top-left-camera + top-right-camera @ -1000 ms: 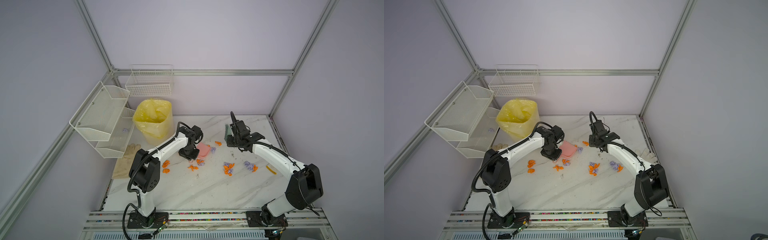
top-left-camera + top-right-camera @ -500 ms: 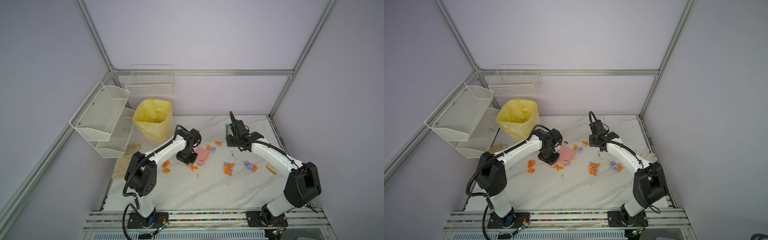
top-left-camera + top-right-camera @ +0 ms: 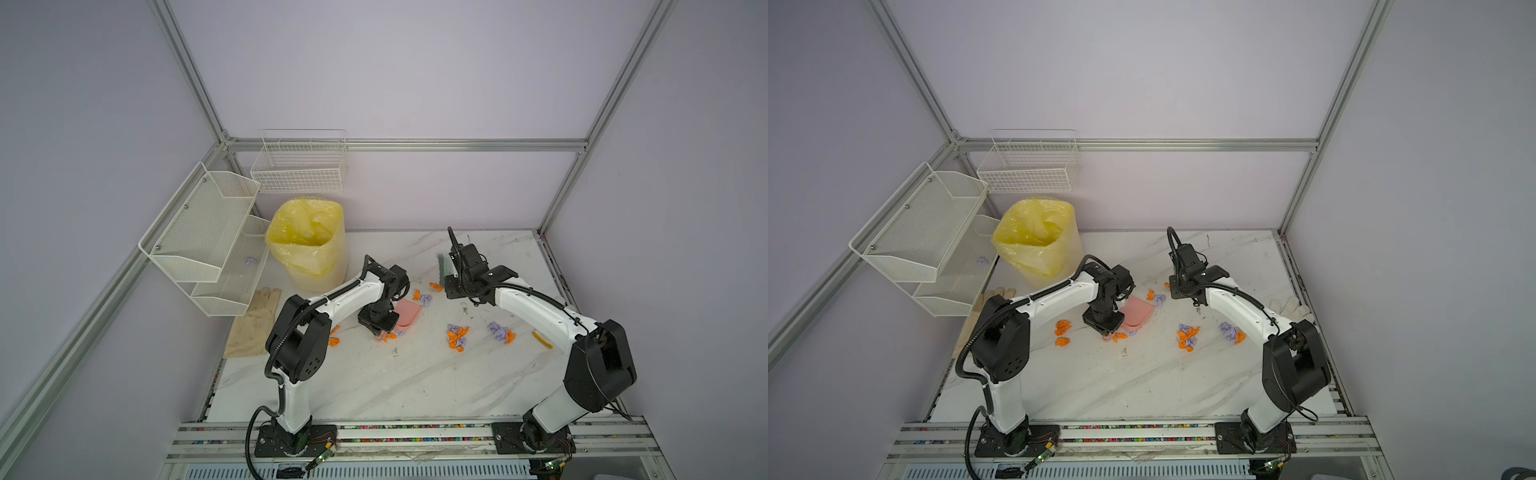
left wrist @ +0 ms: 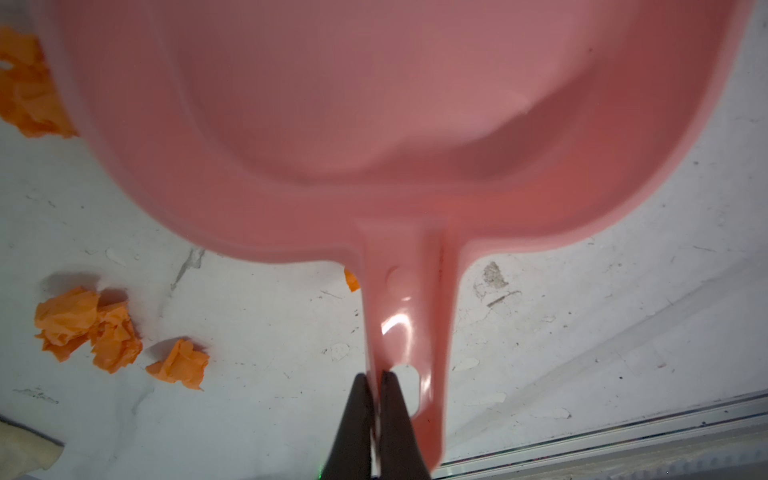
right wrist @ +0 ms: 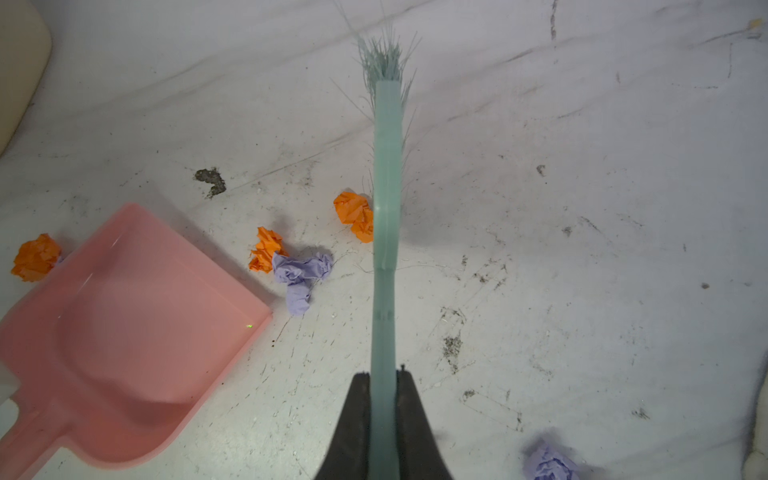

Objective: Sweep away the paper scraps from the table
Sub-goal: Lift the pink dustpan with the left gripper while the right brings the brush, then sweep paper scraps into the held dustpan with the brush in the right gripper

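Note:
My left gripper (image 4: 376, 376) is shut on the handle end of the pink dustpan (image 4: 332, 104), which lies mid-table in both top views (image 3: 406, 314) (image 3: 1136, 312). My right gripper (image 5: 383, 376) is shut on a teal brush (image 5: 386, 208), held behind and to the right of the pan (image 3: 441, 266). Orange and lilac paper scraps lie on the marble table (image 3: 415, 386). One orange wad (image 5: 353, 214) touches the brush, and a pair (image 5: 299, 270) sits off the pan's lip. More clusters lie to the right (image 3: 457, 336) (image 3: 500, 332) and left (image 3: 333, 340) (image 4: 83, 328).
A yellow-lined bin (image 3: 309, 245) stands at the back left, with white wire racks (image 3: 208, 232) (image 3: 299, 166) on the walls beside it. A beige glove (image 3: 253, 324) lies at the left edge. A yellow strip (image 3: 542, 338) and a white glove (image 3: 1289, 307) lie at the right.
My left gripper has drawn the dustpan a little toward the table's front. The right arm with the brush has moved a little to the left, toward the pan.

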`<state>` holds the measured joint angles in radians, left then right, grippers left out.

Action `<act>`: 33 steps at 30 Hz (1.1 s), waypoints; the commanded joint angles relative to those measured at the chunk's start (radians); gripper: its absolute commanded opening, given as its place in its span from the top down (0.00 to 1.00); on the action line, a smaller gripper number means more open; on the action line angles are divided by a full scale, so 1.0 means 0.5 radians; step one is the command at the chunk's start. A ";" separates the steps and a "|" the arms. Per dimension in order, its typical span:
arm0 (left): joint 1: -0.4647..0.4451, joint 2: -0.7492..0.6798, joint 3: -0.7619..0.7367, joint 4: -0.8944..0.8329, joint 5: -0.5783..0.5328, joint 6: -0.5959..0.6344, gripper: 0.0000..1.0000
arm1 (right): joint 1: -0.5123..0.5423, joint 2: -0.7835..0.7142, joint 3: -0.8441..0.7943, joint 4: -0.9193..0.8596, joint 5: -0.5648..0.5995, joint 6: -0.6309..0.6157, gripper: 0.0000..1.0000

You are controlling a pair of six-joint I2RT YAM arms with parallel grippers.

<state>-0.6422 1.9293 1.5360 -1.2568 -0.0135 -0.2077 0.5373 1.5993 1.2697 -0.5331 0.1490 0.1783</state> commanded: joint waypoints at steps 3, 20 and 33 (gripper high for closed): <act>-0.017 0.019 0.200 -0.032 -0.022 0.050 1.00 | 0.085 0.002 0.001 -0.041 -0.047 -0.085 1.00; -0.038 0.105 0.537 -0.394 -0.137 0.063 1.00 | 0.153 -0.235 0.016 -0.092 0.000 0.071 1.00; -0.061 0.306 0.873 -0.605 -0.187 0.075 1.00 | 0.153 -0.160 -0.065 -0.153 0.072 0.070 1.00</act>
<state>-0.6647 2.0861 1.8572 -1.5032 -0.0917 -0.1898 0.6117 1.5032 1.2572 -0.5892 0.1684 0.2108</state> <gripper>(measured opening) 0.048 0.110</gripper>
